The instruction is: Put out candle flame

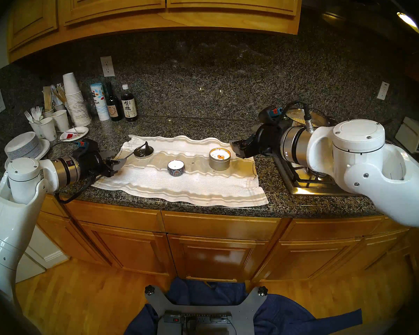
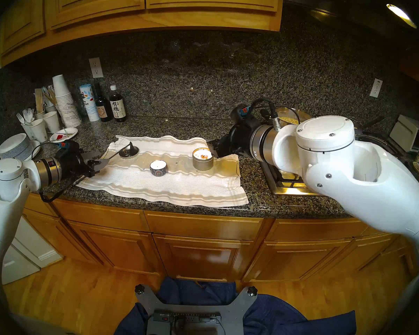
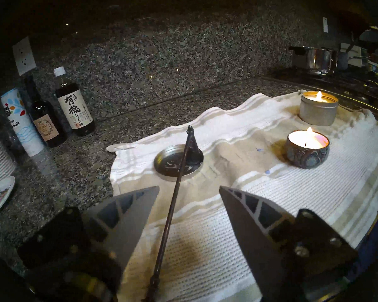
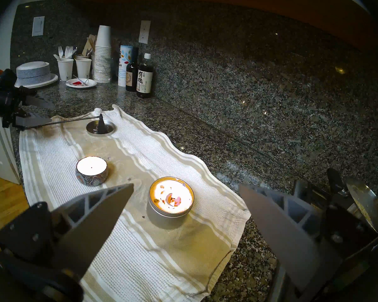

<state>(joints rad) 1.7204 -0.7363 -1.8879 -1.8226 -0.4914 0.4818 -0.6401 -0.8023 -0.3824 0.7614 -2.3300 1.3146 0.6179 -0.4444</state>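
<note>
Two lit candles stand on a white striped towel (image 1: 179,189): a small blue patterned tin candle (image 1: 176,169) in the middle and a larger silver tin candle (image 1: 219,159) to its right. A dark candle snuffer (image 3: 192,151) rests its cone on a round metal lid (image 3: 168,166). Its long handle (image 3: 172,207) runs back between the fingers of my left gripper (image 3: 188,187). That gripper is open at the towel's left end, jaws apart on either side of the handle. My right gripper (image 4: 186,185) hangs open just right of the silver candle.
Bottles (image 1: 129,104), a salt canister (image 1: 99,101), stacked paper cups (image 1: 74,100) and plates (image 1: 24,146) crowd the back left of the granite counter. A gas stove (image 1: 307,182) with a pan lies under my right arm. The counter's front edge runs just below the towel.
</note>
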